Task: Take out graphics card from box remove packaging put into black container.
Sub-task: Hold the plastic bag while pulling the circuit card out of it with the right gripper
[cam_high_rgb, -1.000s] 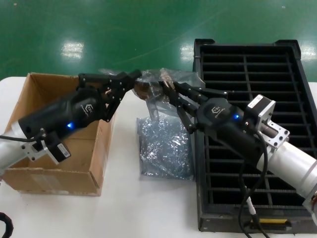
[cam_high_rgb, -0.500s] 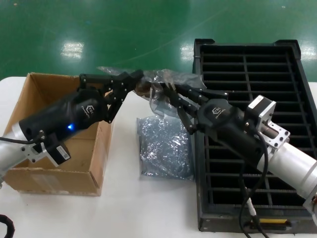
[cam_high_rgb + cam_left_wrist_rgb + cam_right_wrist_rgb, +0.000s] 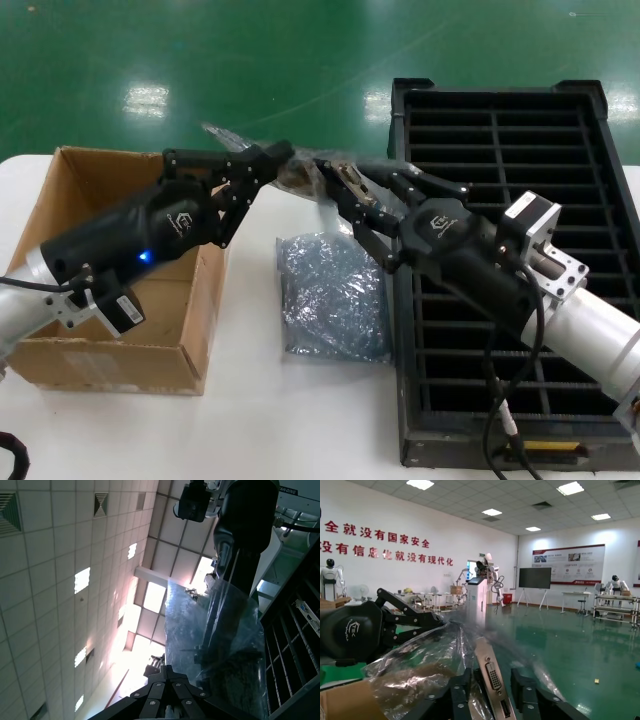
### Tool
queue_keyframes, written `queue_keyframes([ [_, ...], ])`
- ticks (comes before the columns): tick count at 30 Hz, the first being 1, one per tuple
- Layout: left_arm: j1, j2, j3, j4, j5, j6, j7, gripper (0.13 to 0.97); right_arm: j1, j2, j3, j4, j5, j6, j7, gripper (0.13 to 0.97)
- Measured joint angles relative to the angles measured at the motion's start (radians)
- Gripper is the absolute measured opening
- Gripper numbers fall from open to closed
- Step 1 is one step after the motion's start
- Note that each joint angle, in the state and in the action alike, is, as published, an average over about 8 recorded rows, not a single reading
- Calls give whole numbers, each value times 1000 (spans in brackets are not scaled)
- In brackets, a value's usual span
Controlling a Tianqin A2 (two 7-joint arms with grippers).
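Both grippers meet above the table (image 3: 250,420), between the box (image 3: 60,200) and the crate (image 3: 600,220).

Left gripper (image 3: 283,158): reaches from 8 o'clock, over the box's right wall. Its fingers are pinched on the bag (image 3: 297,176), holding the bag's left end in the air.

Right gripper (image 3: 345,195): reaches from 4 o'clock, across the crate's left rim. Its fingers are open around the card (image 3: 350,185). In the right wrist view the card's silver bracket (image 3: 492,677) with a white port runs between the fingers (image 3: 457,692), and the bag (image 3: 420,667) drapes over the card's far part toward the left gripper (image 3: 437,621).

Card position: held aloft, tilted, at 7 o'clock of the crate's upper left corner, partly inside the bag.

A second crinkled bag (image 3: 330,295) lies flat on the table, at 6 o'clock of the grippers, touching the crate's left wall.
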Motion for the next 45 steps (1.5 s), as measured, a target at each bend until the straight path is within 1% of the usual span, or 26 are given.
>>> queue_keyframes([
  [3,-2,-1,9,5,-6,0,5,138,-1,-1,3,-1,3,-2,-3,273],
  [11,-7,-1,22,17,-12,0,12,138,-1,-3,11,-7,13,-10,-13,365],
  [12,-7,0,22,19,-12,0,12,138,-1,-3,12,-8,14,-11,-15,365],
  [21,-13,1,24,29,-7,0,15,138,7,-7,19,-25,25,-27,-31,315],
  [29,-8,-3,20,18,-21,0,4,138,17,-12,18,-44,31,-45,-40,210],
  [36,-9,1,15,19,-28,0,2,138,27,-11,11,-63,28,-52,-31,191],
  [45,-13,10,-2,62,15,0,55,138,32,4,-3,-27,2,-28,7,185],
])
